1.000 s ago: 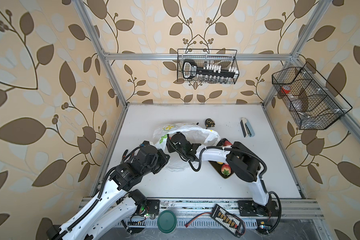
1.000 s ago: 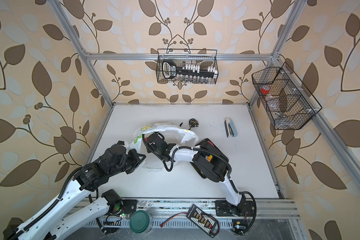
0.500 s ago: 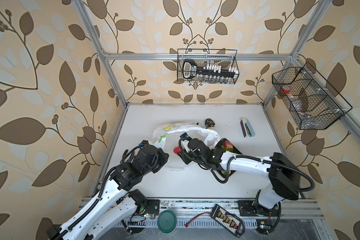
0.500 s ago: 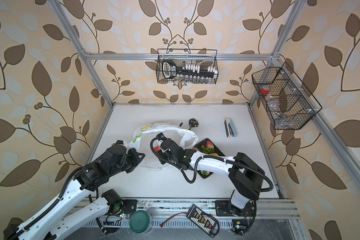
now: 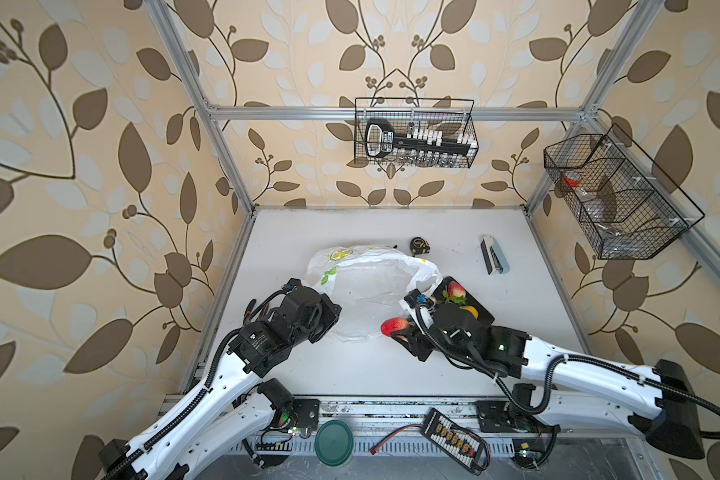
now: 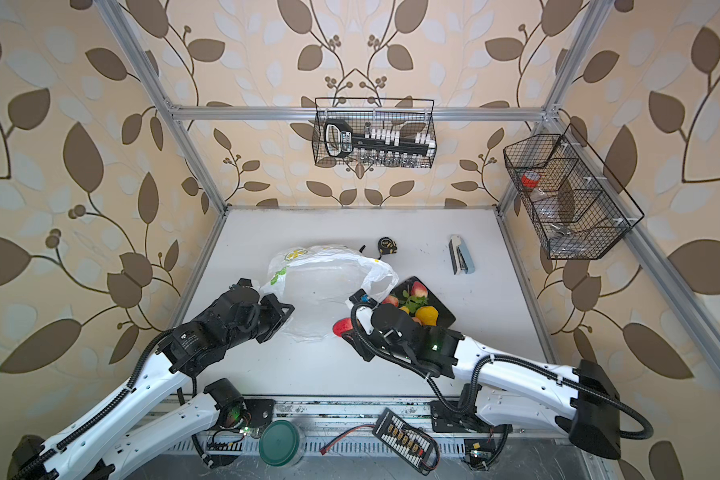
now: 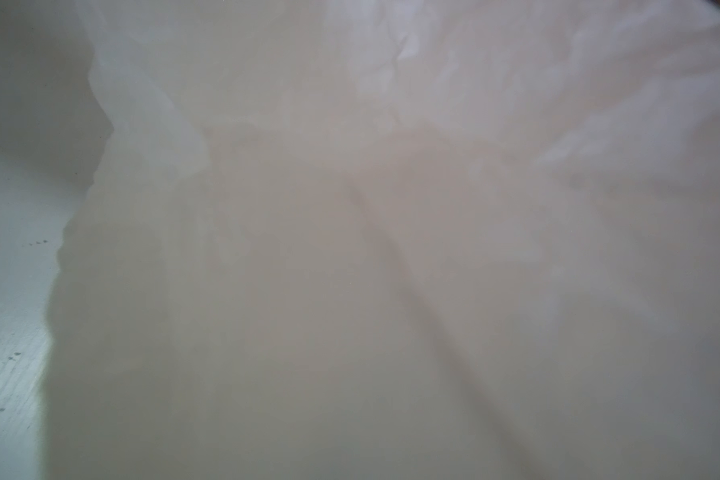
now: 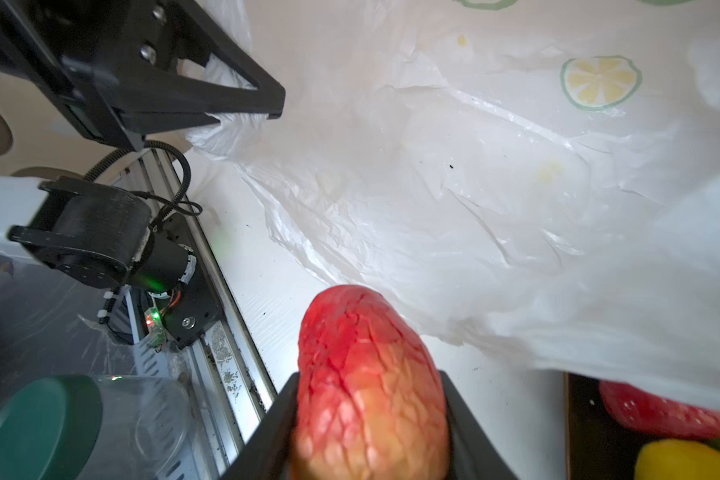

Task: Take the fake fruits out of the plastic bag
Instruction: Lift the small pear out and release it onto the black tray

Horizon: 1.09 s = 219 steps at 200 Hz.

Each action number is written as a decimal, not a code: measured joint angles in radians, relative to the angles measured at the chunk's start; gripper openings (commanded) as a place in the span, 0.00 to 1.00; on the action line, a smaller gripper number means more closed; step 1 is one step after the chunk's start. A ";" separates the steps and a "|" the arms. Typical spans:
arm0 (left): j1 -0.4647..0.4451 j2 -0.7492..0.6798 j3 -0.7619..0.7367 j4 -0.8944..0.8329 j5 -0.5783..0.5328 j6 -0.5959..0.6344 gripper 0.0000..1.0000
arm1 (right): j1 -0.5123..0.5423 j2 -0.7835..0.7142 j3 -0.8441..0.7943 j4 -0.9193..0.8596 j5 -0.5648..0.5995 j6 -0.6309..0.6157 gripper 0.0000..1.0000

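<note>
Nearest to me, above the middle of the desk (image 5: 391, 374) and not far from its front edge, my right pincer (image 8: 368, 376) is clamped on a red fake fruit (image 8: 371, 361). One finger is on each side of its broad part, and its tip points away from me. It seems lifted off the surface and lies just outside the near edge of the plastic bag (image 5: 371, 282). I judge this fruit to be light, hollow and stiff, with a glossy skin that can slip, so a hold across the widest part is the safe one.

A little farther, toward the left edge of the desk, my left pincer (image 8: 267, 109) is pressed together on a bunched piece of the bag's rim. The bag is thin, soft and crinkly. It will slide and fold, so the rim or a handle hole is the best place to take it. It is held up by its rim, its mouth open, over the middle of the desk. I see no bulge in it, but I cannot be sure that it is empty.

To the right of the bag stands a black tray (image 5: 485, 318), and the bag's end lies over its corner. Other fake fruits (image 5: 456, 289) rest on it, red and yellow. Toward the far edge lie a tape measure (image 5: 419, 246) and a stapler (image 5: 494, 261).
</note>
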<state>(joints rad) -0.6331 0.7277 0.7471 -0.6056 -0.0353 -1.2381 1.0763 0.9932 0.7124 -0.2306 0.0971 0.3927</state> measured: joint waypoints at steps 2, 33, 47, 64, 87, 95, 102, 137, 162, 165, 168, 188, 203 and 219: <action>0.000 0.001 0.000 0.001 0.000 0.000 0.00 | 0.000 -0.011 -0.002 -0.007 0.004 0.007 0.32; 0.000 0.001 -0.006 0.011 -0.002 0.000 0.00 | 0.000 -0.139 -0.013 -0.126 0.101 0.127 0.32; 0.000 0.000 -0.017 0.013 -0.003 -0.001 0.00 | -0.002 -0.169 -0.013 -0.204 0.166 0.200 0.32; 0.000 -0.001 -0.029 0.012 -0.010 -0.003 0.00 | -0.012 -0.176 -0.013 -0.321 0.244 0.307 0.32; 0.000 -0.004 -0.034 0.011 -0.018 -0.004 0.00 | -0.058 -0.181 -0.019 -0.442 0.311 0.425 0.34; 0.000 -0.005 -0.034 0.012 -0.018 -0.005 0.00 | -0.093 -0.182 -0.019 -0.468 0.322 0.451 0.34; 0.000 -0.006 -0.034 0.012 -0.018 -0.005 0.00 | -0.127 -0.182 -0.019 -0.480 0.327 0.462 0.34; 0.000 -0.006 -0.034 0.012 -0.018 -0.004 0.00 | -0.348 -0.140 -0.019 -0.461 0.302 0.420 0.34; 0.000 -0.006 -0.034 0.013 -0.018 -0.004 0.00 | -0.492 -0.061 -0.026 -0.366 0.242 0.346 0.34; 0.000 -0.006 -0.034 0.013 -0.018 -0.004 0.00 | -0.502 -0.048 -0.027 -0.352 0.234 0.338 0.34; 0.000 -0.006 -0.034 0.013 -0.018 -0.004 0.00 | -0.512 -0.037 -0.027 -0.341 0.227 0.330 0.34; 0.000 -0.006 -0.034 0.013 -0.018 -0.004 0.00 | -0.557 0.050 -0.029 -0.257 0.175 0.278 0.34; 0.000 -0.006 -0.034 0.013 -0.018 -0.004 0.00 | -0.569 0.103 -0.031 -0.207 0.147 0.251 0.36; 0.000 -0.006 -0.034 0.013 -0.018 -0.003 0.00 | -0.578 0.145 -0.042 -0.158 0.122 0.230 0.41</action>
<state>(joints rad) -0.6331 0.7219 0.7128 -0.5930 -0.0528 -1.2415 0.4988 1.1378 0.6704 -0.3882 0.2188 0.6231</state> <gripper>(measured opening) 0.048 0.428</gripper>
